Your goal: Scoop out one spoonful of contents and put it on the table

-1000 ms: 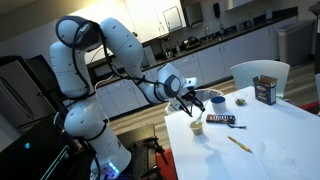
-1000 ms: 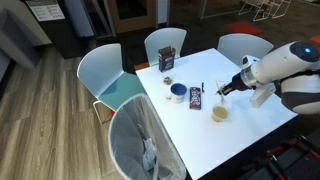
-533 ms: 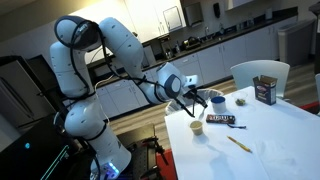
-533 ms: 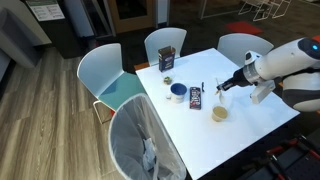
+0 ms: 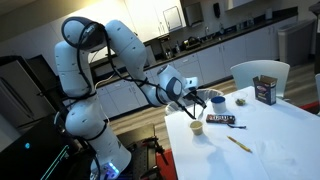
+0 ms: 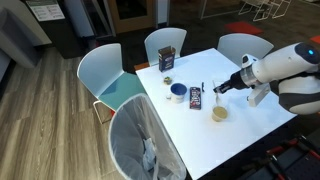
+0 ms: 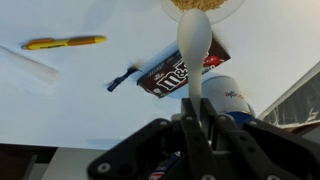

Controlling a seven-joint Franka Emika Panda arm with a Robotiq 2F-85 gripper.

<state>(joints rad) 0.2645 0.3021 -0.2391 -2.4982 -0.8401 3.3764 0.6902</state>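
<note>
The gripper (image 7: 195, 128) grips the slim handle of a smooth white plastic spoon (image 7: 193, 35). Its oval tip hovers above the round bowl (image 7: 205, 6) of tan crumbs, just beside a glossy dark candy packet (image 7: 178, 75) on the white table (image 7: 90, 100).

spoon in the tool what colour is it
White, no pattern. The spoon shows best in the wrist view, held in the tool.

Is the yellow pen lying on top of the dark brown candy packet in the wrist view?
No, the yellow pen lies on the white table, apart from the dark brown candy packet.
</note>
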